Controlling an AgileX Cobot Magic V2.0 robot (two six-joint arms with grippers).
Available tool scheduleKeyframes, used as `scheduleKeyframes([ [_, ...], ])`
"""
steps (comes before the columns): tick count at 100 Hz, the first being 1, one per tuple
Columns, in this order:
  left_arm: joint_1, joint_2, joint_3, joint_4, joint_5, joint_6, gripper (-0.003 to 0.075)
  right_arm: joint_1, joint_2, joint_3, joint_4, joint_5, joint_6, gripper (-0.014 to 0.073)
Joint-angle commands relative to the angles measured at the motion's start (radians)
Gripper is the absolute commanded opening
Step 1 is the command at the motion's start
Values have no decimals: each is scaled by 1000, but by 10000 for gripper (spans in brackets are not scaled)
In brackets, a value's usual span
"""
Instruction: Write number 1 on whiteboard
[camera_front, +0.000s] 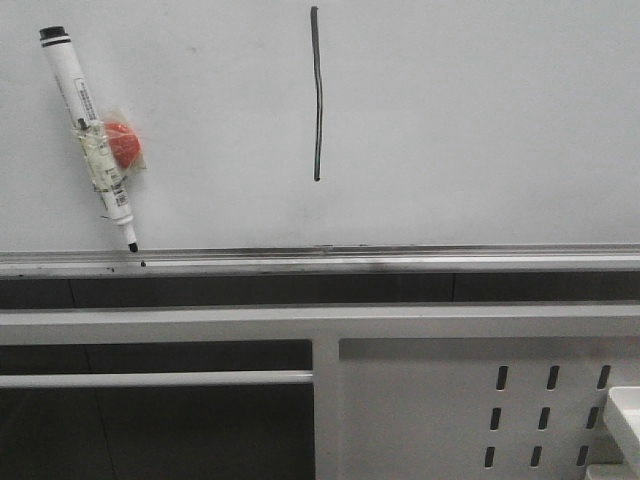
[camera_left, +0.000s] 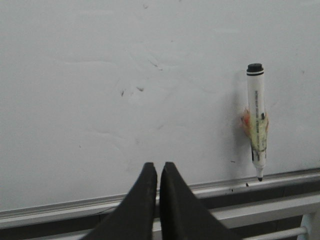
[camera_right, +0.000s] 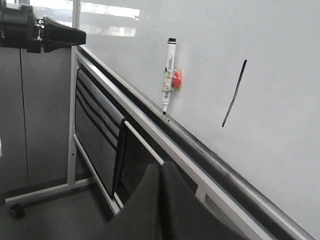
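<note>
A single hand-drawn number 1 (camera_front: 317, 95) is showing on the whiteboard (camera_front: 480, 120) (a thin, slightly wavy dark stroke). Print is running along the marker pen (camera_front: 88, 135) barrel, but it is staying too small to read.

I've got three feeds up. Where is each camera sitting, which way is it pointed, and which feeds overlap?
Front view: faces the whiteboard head-on, showing the number 1, the marker stuck at left, tip on the tray rail; no robot parts visible.
Left wrist view: faces the board's bare area, marker at one side; closed left gripper shows.
Right wrist view: looks obliquely along the rail, with marker, stroke, closed right gripper.
Shared: all three show the marker; front and right wrist views show the stroke.
</note>
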Motion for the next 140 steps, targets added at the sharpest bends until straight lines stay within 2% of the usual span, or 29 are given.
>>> scheduleKeyframes([
  [1, 2, -17, 34, -180, -40, 202, -20, -4, 14, -24, 4, -81, -1, -59],
  [6, 9, -19, 34, -212, -38, 274, -20, -4, 14, -24, 4, -81, -1, -59],
  [19, 62, -19, 34, -240, -17, 279, -20, -4, 14, -24, 4, -81, -1, -59],
  [40, 152, -21, 34, -305, 210, 302, -20, -4, 14, -24, 4, -81, -1, -59],
  [140, 161, -21, 34, -305, 205, 302, -20, -4, 14, -24, 4, -81, -1, -59],
])
